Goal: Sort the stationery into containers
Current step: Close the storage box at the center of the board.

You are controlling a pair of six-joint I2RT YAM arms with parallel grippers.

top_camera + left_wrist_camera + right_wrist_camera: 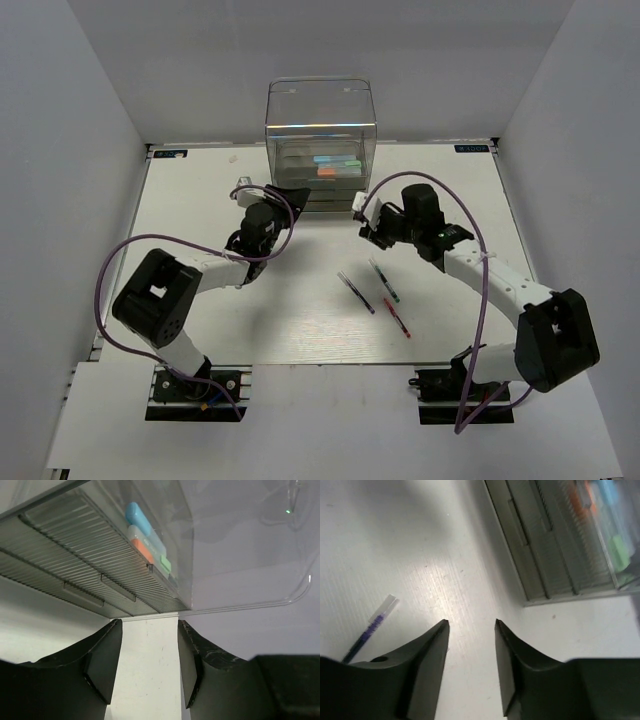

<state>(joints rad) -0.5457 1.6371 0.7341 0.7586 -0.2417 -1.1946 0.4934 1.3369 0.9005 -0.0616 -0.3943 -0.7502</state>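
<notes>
The clear organiser (320, 125) stands at the back middle of the table, with light-blue, mint-green and orange markers (336, 165) inside. Three thin pens lie on the table: a dark one (355, 292), a green one (383, 280) and a red one (396, 318). My left gripper (277, 204) is open and empty just in front of the organiser's left corner; its wrist view shows the drawers (90, 555) and markers (145, 535) beyond the gripper (149, 622). My right gripper (364, 217) is open and empty at the organiser's right front corner (545, 545), and a dark blue pen (367, 632) lies left of this gripper (471, 622).
White walls close in the table (200, 300) on three sides. Purple cables (130, 250) loop over both arms. The arm bases (195, 385) sit at the near edge.
</notes>
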